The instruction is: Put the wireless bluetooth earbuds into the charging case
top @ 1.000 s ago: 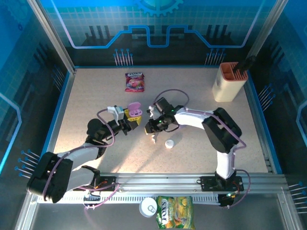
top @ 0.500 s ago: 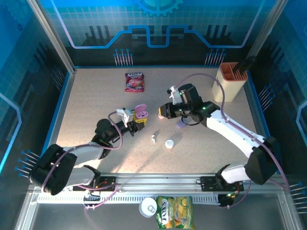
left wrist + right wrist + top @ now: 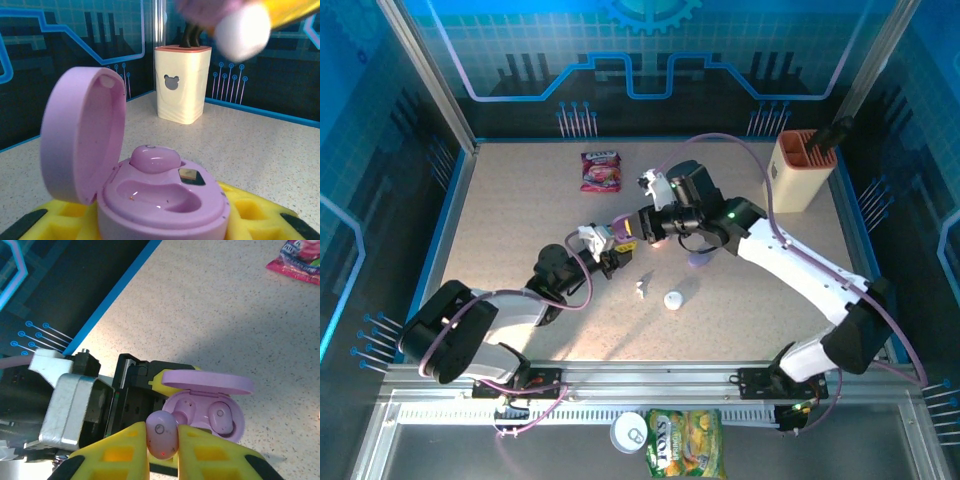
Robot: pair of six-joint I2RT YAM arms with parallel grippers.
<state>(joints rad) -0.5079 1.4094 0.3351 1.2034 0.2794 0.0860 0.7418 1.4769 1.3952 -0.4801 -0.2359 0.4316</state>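
Note:
My left gripper (image 3: 160,222) is shut on the purple charging case (image 3: 165,202), with a yellow finger (image 3: 250,215) on each side. The lid (image 3: 82,135) stands open. One purple earbud (image 3: 155,159) sits in the far slot, and the near slot (image 3: 150,192) is bare. My right gripper (image 3: 162,442) is shut on a second purple earbud (image 3: 161,434) and hangs just above the case (image 3: 210,412), over its bare slot. From above, the right gripper (image 3: 640,230) meets the left gripper (image 3: 612,250) and the case (image 3: 618,233) mid-table.
A small white piece (image 3: 640,290) and a white round piece (image 3: 673,299) lie on the table just in front. A pink snack packet (image 3: 601,170) lies at the back. A cream holder (image 3: 798,170) stands at the back right. A purple object (image 3: 700,260) lies under the right arm.
My right gripper rose from the table with the earbud, swung out right, then came back left over the case. My left arm carried the open case rightward to meet it.

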